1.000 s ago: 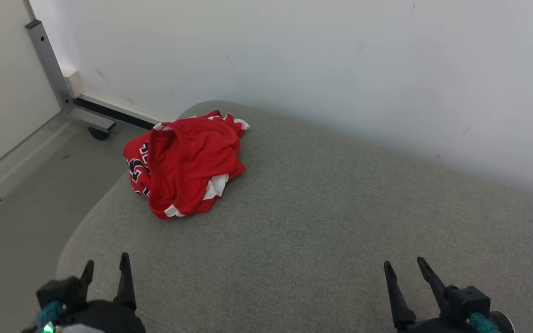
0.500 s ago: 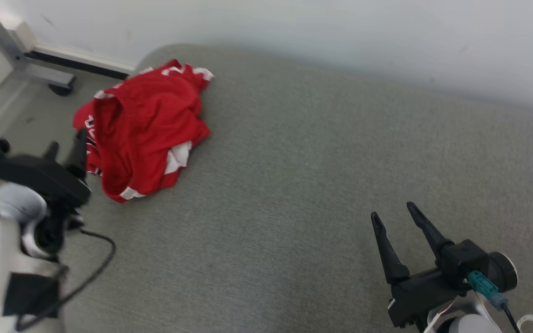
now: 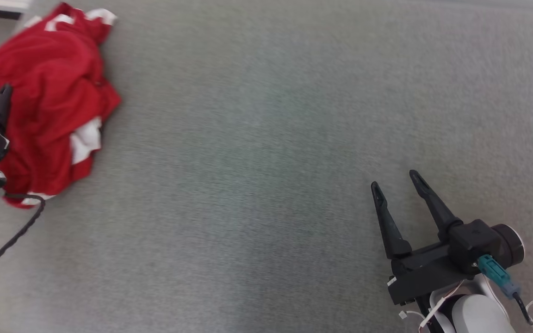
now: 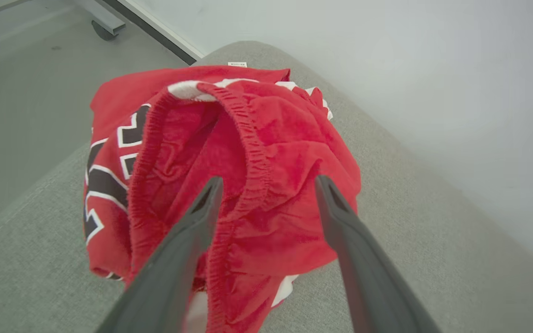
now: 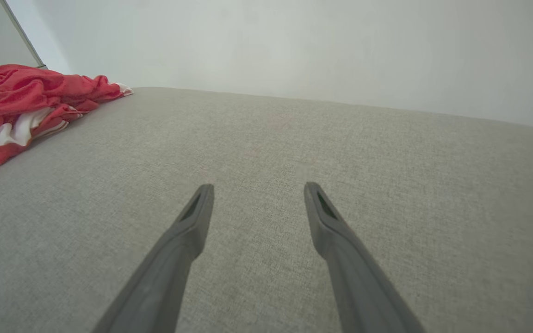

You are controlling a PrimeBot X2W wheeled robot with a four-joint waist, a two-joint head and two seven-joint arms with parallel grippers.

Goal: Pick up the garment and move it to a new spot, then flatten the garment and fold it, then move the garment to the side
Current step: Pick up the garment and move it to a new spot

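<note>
Nearest, at five o'clock in the head view: right gripper (image 3: pixel 395 179) of two long dark fingers, spread wide and empty above the grey woven cushion (image 3: pixel 266 138). Farther out at ten o'clock, by the cushion's rounded corner: crumpled red fleecy garment (image 3: pixel 49 92) with white trim, left gripper (image 4: pixel 269 179) spread just short of it, pinching nothing. Looks soft, light and floppy, likely to sag and unfurl when lifted; best pinched at the gathered elastic waistband (image 4: pixel 248 138) in line with the open fingers.
</note>
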